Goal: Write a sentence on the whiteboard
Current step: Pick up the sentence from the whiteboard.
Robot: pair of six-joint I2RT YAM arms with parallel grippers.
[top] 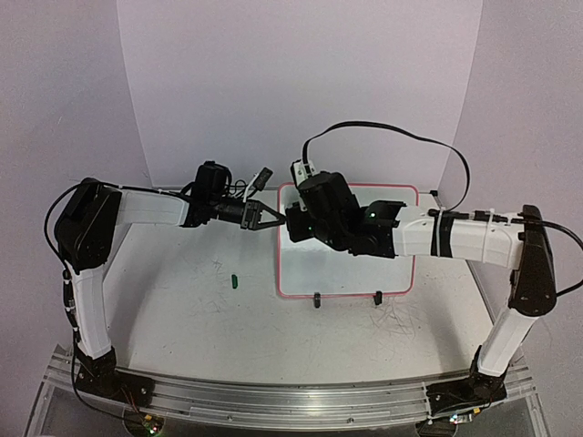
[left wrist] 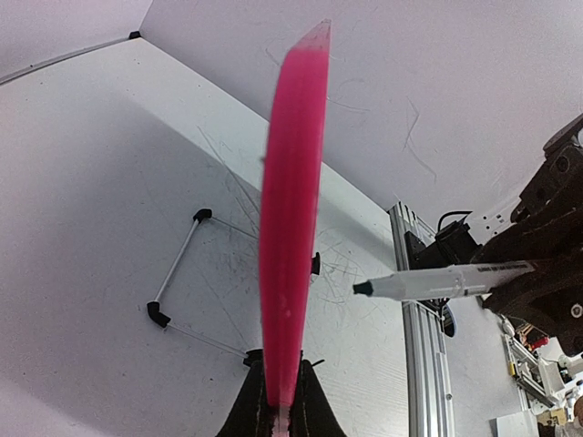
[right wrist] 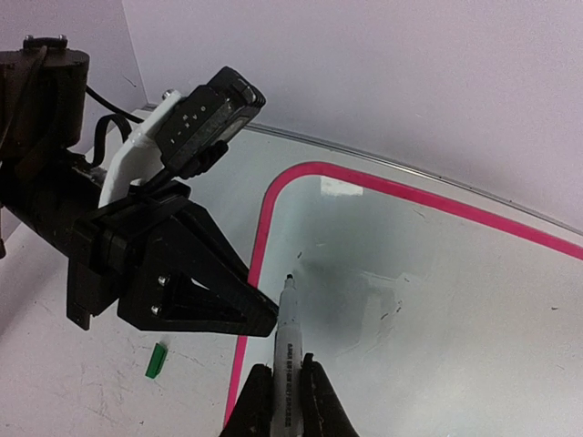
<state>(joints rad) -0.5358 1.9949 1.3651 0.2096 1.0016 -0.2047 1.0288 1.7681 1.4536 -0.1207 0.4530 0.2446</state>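
- The whiteboard [top: 346, 273] is judged light and stiff: a thin panel in a narrow pink-red frame [left wrist: 290, 182]. It is likely to skid or tip on the tabletop [top: 182, 309] if it is pressed by a pen without being steadied.
- Its glossy face is taken to be slick, so the frame edge, clear of the writing area, is considered the sensible place for a hold.
- That hold is seen in place: the left gripper [left wrist: 281, 405] is closed on the board's left frame edge, which is viewed edge-on between its fingers.
- The right gripper [right wrist: 286, 387] is clamped around a marker [right wrist: 288, 328], whose uncapped tip is pointed at the board near its left edge. Whether the tip is touching the surface cannot be told.
- The marker is judged light and smooth-barrelled, so it could twist in the jaws under pressure; gentle contact seems called for.
- The board is set on the table between the two arms, right of centre, with two small black feet [top: 316, 298] at its near edge. Whether it lies flat or is slightly propped cannot be told.
- Its face is seen as white and reflective, with rounded corners. Only a few tiny specks are made out, and no sentence is visible on it.
- A small green cap [top: 234, 281] is seen on the table left of the board, apart from it.
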